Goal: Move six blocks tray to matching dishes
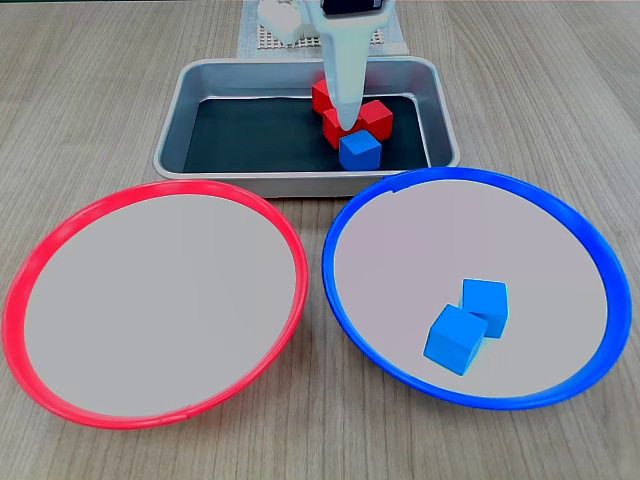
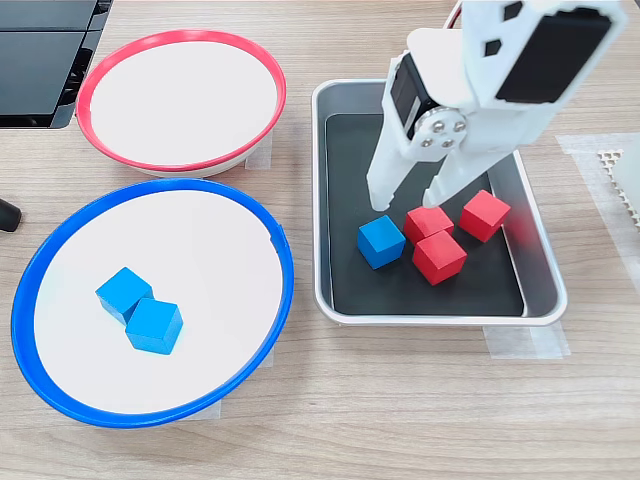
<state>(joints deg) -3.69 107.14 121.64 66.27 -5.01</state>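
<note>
The silver tray (image 2: pixel 339 300) holds one blue block (image 2: pixel 381 241) and three red blocks (image 2: pixel 428 222) (image 2: pixel 439 257) (image 2: pixel 485 215) bunched together on its black floor. In a fixed view the same blue block (image 1: pixel 360 150) sits nearest the tray's front wall (image 1: pixel 300 180). My white gripper (image 2: pixel 409 200) reaches down into the tray, open, its fingertips just behind the blue block and the nearest red block, with bare floor between them. Two blue blocks (image 2: pixel 124 293) (image 2: pixel 154 326) lie touching in the blue-rimmed dish (image 2: pixel 150 215). The red-rimmed dish (image 2: pixel 180 95) has a bare face.
A white perforated mat (image 1: pixel 262 40) lies behind the tray. In a fixed view, dark panels (image 2: pixel 45 50) sit at the top left beyond the red-rimmed dish. The two dishes almost touch each other, and both stand close to the tray on the wooden table (image 2: pixel 400 420).
</note>
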